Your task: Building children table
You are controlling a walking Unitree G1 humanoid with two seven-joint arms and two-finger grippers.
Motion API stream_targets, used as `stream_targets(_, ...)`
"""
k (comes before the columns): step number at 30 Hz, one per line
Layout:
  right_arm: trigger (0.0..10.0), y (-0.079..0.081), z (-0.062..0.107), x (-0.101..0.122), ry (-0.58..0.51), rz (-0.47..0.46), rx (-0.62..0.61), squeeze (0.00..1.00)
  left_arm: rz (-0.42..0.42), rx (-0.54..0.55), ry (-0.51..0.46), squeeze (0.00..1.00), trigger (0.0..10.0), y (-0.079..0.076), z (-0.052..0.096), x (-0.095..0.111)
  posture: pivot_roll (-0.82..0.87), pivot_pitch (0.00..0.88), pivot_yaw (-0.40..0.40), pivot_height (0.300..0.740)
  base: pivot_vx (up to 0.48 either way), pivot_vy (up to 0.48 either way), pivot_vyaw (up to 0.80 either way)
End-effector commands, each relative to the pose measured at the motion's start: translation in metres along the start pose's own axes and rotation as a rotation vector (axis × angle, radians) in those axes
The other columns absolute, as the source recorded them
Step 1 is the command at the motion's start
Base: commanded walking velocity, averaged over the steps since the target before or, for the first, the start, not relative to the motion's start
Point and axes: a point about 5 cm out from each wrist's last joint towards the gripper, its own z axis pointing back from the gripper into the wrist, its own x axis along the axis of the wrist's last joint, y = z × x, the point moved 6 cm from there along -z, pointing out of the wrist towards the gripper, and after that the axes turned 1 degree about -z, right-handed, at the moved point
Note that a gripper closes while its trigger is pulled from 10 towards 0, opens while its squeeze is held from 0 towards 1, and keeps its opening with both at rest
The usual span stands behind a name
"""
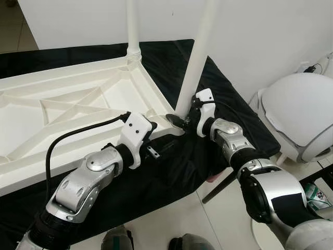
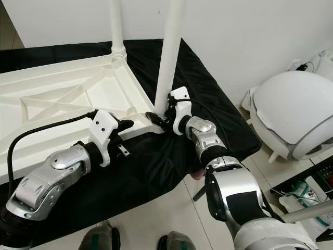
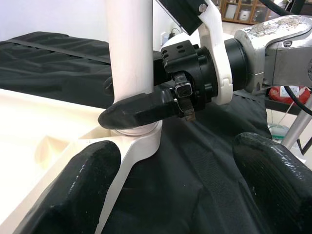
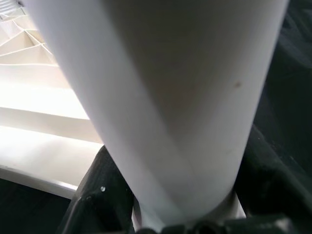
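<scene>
Currently: right gripper [image 1: 182, 121] pinches white table leg [image 1: 196, 62] just above the upturned tabletop [image 1: 62, 112] corner socket; left gripper [image 3: 165, 180] spread wide, beside. Left wrist view shows the clamping fingers [image 3: 141, 108].

Table top [image 1: 62, 109] – smooth white plastic; black cloth [image 1: 171, 172] – matt.

White wall [image 1: 260, 36], pale tiled floor [image 1: 171, 219], rounded white appliance [image 1: 299, 112] beside it.

White plastic tabletop [image 1: 78, 112]: lying upside down, ribbed underside showing, on black cloth [image 1: 171, 172]. Two white legs [image 1: 196, 57] standing upright at its near-right and far-right corners.
</scene>
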Motion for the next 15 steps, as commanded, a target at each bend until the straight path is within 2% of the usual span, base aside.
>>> stream_targets(1,0.0,0.005,-0.001,-0.005,0.029,-0.009,0.033,0.0,-0.005,-0.043,-0.004,0.0,10.0,-0.005,0.001,0.002,0.07,0.0,-0.079,0.74,0.0,0.0,0.0)
stream_targets(9,0.0,-0.004,0.008,-0.01,0.031,-0.011,0.009,0.0,-0.004,-0.046,-0.008,0.0,10.0,-0.005,-0.001,0.003,0.05,0.0,-0.077,0.74,0.0,0.0,0.0)
stream_targets(10,10.0,-0.01,0.011,-0.012,0.028,-0.018,-0.024,0.0,-0.003,-0.048,-0.009,0.0,10.0,-0.005,-0.001,0.004,0.05,0.0,-0.079,0.74,0.0,0.0,0.0)
stream_targets(13,10.0,-0.031,0.021,-0.021,0.066,-0.007,-0.179,0.0,0.001,-0.044,-0.01,0.0,10.0,-0.005,-0.001,0.003,0.05,0.0,-0.081,0.74,0.0,0.0,0.0)
stream_targets(15,10.0,-0.035,0.023,-0.022,0.065,-0.015,-0.216,0.0,0.003,-0.042,-0.01,0.0,10.0,-0.005,0.0,0.003,0.05,0.0,-0.081,0.74,0.0,0.0,0.0)
